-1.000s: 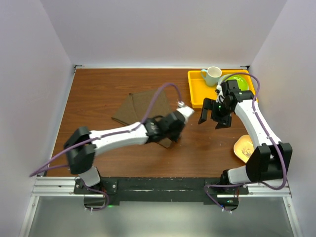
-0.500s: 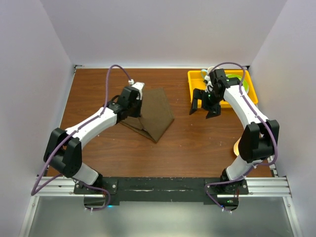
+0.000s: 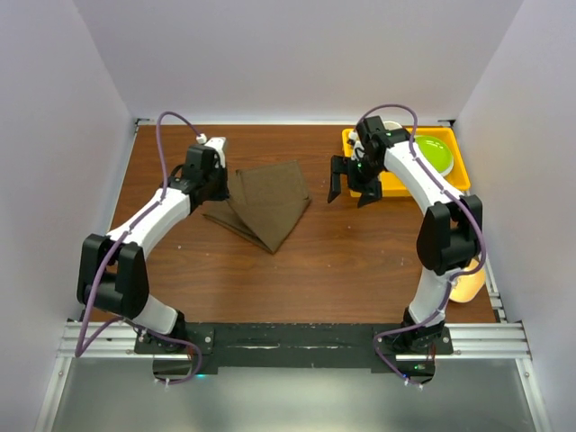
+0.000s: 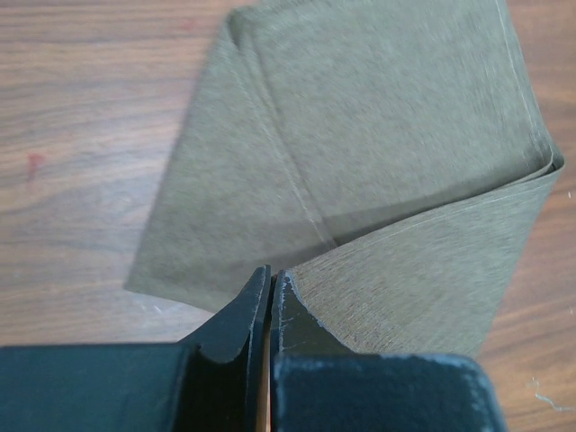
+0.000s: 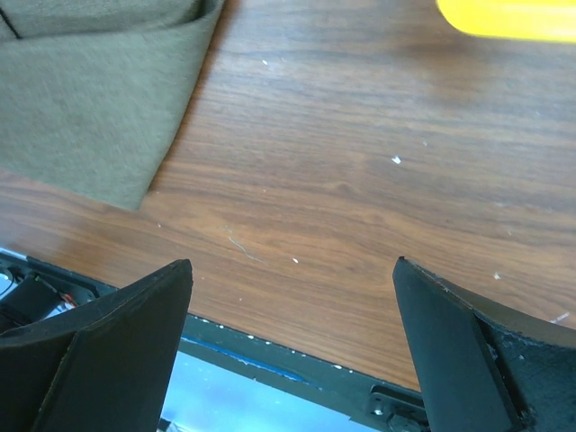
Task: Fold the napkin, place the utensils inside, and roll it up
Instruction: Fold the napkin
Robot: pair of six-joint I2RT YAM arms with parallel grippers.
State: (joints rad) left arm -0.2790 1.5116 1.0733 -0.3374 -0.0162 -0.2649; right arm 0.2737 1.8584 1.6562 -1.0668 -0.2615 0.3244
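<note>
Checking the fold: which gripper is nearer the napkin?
Left. The left gripper is shut right at the left edge of the napkin; the right gripper hangs open off its right side, clear of the cloth.

soft, even light falls from above in the top view: the tabletop (image 3: 360, 261) shows an evenly warm brown, and the arms (image 3: 153, 220) cast only faint, short shadows. in the left wrist view the weave and stitching of the napkin (image 4: 387, 126) are crisp, while the left gripper (image 4: 269, 274) is near-black and slightly soft. in the right wrist view the right gripper (image 5: 292, 262) blurs at the bottom corners, and a pale blue glare sits beyond the tabletop's near edge.
</note>
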